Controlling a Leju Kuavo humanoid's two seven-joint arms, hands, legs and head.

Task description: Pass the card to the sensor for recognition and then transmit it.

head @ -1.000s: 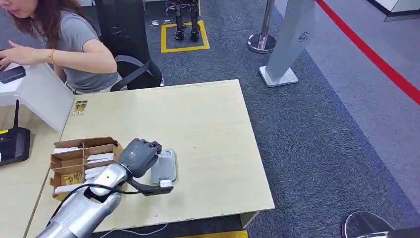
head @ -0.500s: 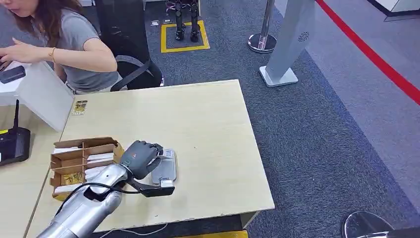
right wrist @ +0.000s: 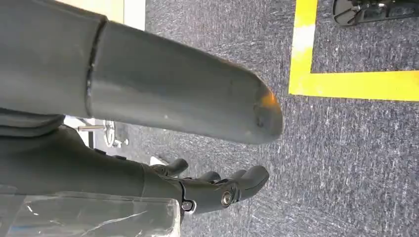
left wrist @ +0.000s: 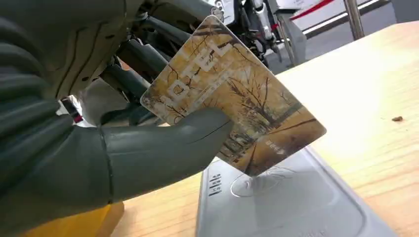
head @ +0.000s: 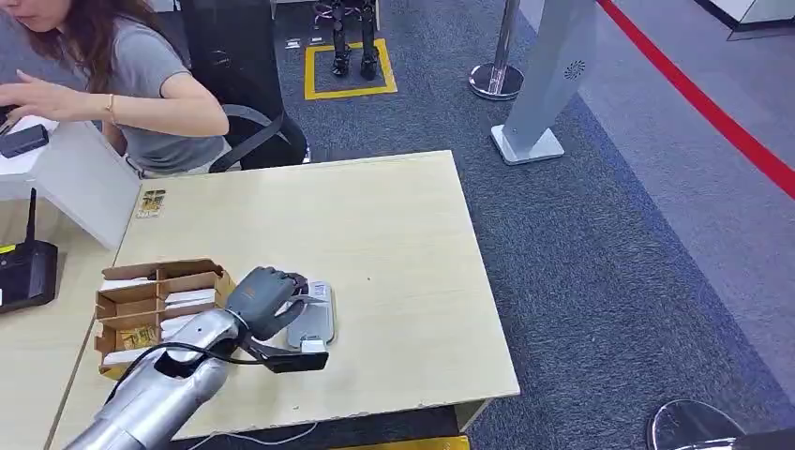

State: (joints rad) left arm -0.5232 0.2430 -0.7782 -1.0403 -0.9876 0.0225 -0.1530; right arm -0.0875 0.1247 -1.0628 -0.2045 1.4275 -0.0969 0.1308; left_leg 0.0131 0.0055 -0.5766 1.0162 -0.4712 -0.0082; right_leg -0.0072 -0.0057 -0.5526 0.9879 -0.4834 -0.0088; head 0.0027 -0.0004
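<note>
From the head view we see our left hand [head: 265, 298] over the grey sensor [head: 313, 314], which lies on the table [head: 394, 244] toward its near edge, just beside the cardboard box [head: 155, 305]. At the left wrist, thumb and fingers clamp the card [left wrist: 232, 94], tilted, its low corner just above the sensor pad; we judge the coming move is downward. At the right wrist, our right hand [right wrist: 217, 190] hangs empty over carpet, fingers loosely apart, well away from the card.

The left arm [head: 159, 394] is shiny silver metal with a black cable looping along it. The left robot hand [head: 265, 298] has a dark grey ribbed cover and a thick matte grey thumb. The right robot hand [right wrist: 148, 98] is the same smooth grey, with darker fingers [right wrist: 232, 187] and a small silver screw.
</note>
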